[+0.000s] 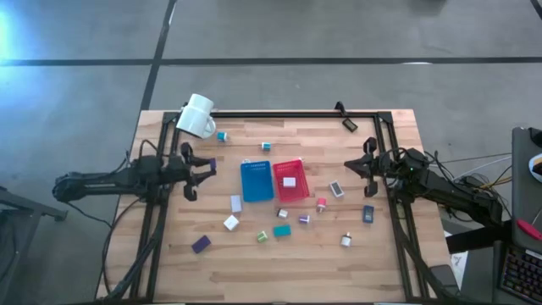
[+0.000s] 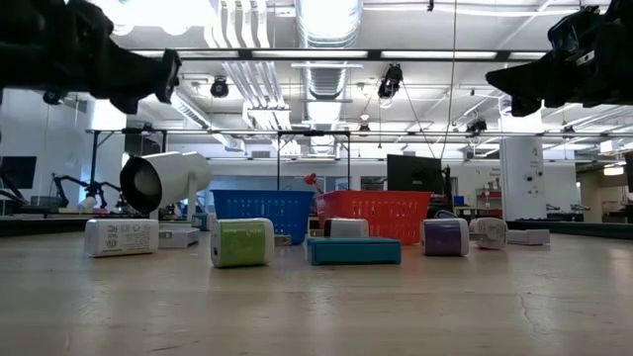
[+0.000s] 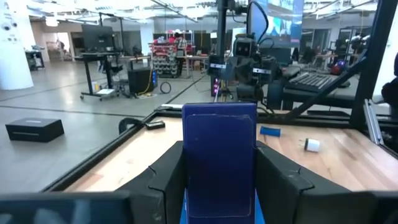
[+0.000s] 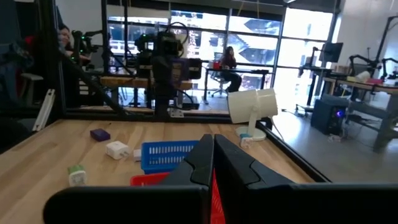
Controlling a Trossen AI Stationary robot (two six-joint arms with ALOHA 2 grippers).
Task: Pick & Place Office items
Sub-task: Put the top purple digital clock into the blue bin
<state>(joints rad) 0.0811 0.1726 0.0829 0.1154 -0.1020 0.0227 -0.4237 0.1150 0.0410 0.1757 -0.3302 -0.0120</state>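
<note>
left gripper [image 3: 219,180] clamped on dark blue block [image 3: 219,152], long axis upright | right gripper [image 4: 213,163] closed, empty

— How's the light on my feeds?

— From above, the table [image 1: 339,263] reads evenly lit, with only soft, short shadows under the items. I see a bright bluish glare at the upper left corner of the floor.

— And the low camera?

— Strongly backlit. Ceiling lights [image 2: 326,20] blow out to white, so both arms overhead go to black silhouettes. The white desk lamp stays clear enough.

— Wrists?

— On my right wrist, bright windows [image 4: 261,43] wash out the background. On the left, the near dark blue block [image 3: 219,158] looks soft, close to the lens.
</note>
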